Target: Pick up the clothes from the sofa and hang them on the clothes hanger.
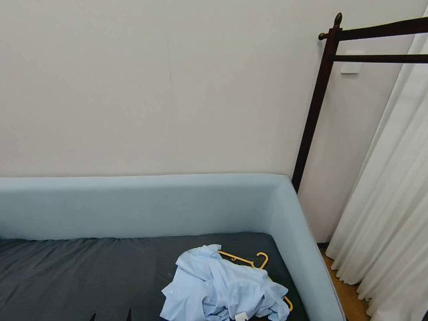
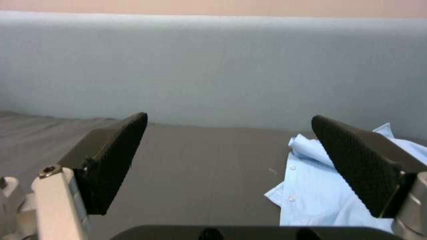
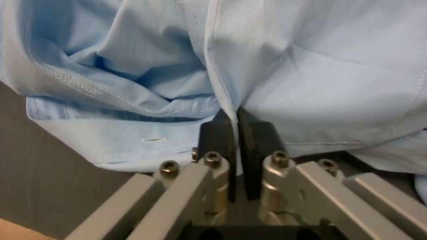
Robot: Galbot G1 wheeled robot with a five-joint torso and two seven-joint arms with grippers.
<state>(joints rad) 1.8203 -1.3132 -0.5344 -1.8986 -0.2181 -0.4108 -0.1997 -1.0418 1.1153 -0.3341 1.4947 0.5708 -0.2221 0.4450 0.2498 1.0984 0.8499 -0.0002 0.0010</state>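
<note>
Shirt, light blue, lies crumpled on the dark grey seat cushion of the sofa, toward the right-hand end, near the pale blue side arm; yellow hanger is tangled in it, hook and one bar poking out on the far side, another tip showing at the shirt's right edge; right gripper is down on the garment, black pads pressed together with a vertical fold of the blue cloth pinched between them; a seam, a buttonhole and stitched hem show just beside the pinch, dark cushion under the fabric's edge; left gripper hangs low over bare cushion beside the shirt, facing the sofa's backrest, its two black fingers spread wide with nothing between them; shirt's edge with small white buttons lies next to one finger, not touching as far as I can tell; dark wooden clothes rack stands past the sofa's right end against the wall, top bar bare; white curtain hangs to its right.
</note>
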